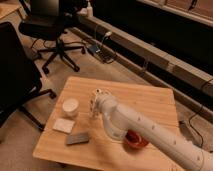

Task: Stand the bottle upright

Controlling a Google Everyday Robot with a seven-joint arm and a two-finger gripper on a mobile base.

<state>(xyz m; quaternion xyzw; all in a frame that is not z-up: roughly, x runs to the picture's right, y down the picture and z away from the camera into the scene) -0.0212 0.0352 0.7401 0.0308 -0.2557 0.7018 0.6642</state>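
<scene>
One step left, I reckon: pincer [96, 100] clenched on slim clear-whitish plastic bottle [93, 109], roughly upright; next, let go gently.

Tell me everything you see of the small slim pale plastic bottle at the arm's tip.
The small slim clear-whitish plastic bottle has a pale patterned label and is roughly upright over the light wooden table, beside the white round cup. The gripper, above mid-table, is shut on its upper part. Whether its base touches the table is unclear.
</scene>
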